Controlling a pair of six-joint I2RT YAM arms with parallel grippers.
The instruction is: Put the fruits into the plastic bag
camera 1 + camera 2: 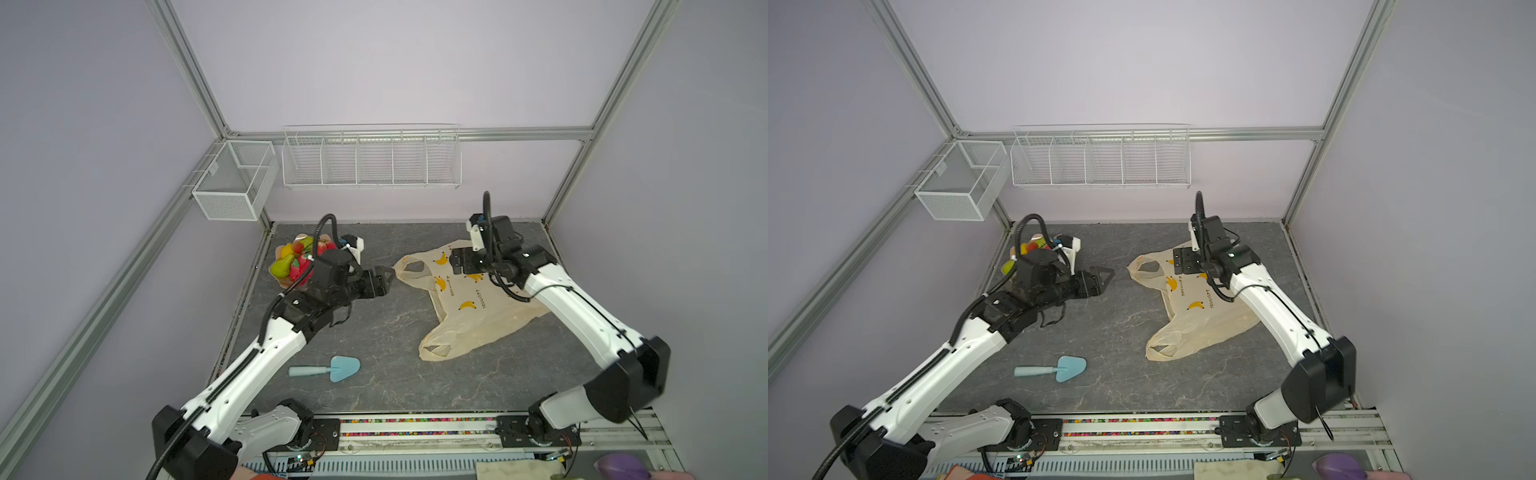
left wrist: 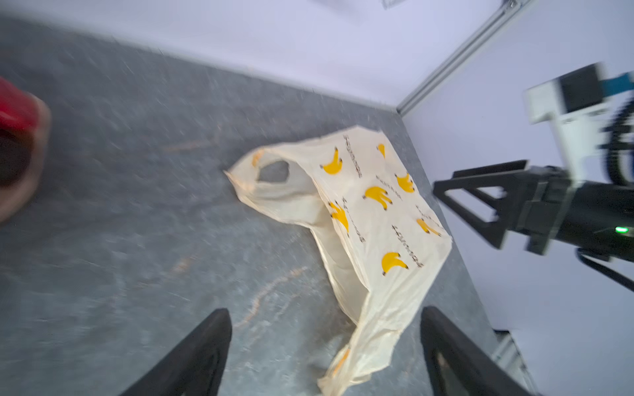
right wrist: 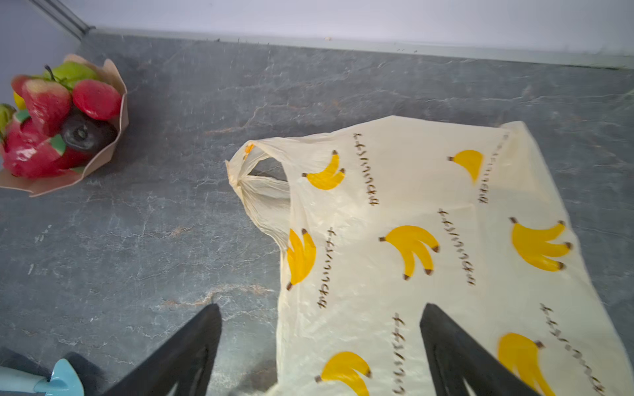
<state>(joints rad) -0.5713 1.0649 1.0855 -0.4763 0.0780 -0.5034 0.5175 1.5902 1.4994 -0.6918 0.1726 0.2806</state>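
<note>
Left gripper (image 1: 385, 277) hangs high with its jaws spread wide and nothing between them, just short of the far handle loop of the plastic bag (image 1: 469, 316). Right gripper (image 1: 458, 261) hovers over the bag's far corner, jaws likewise apart and empty. The bag lies flat on the grey stone-look table (image 1: 374, 332), right of centre. The fruits (image 1: 293, 262) sit heaped in a peach scalloped dish (image 3: 44, 185) at the far left corner. A light-blue toy shovel (image 1: 328, 369) lies nearer the front.
</note>
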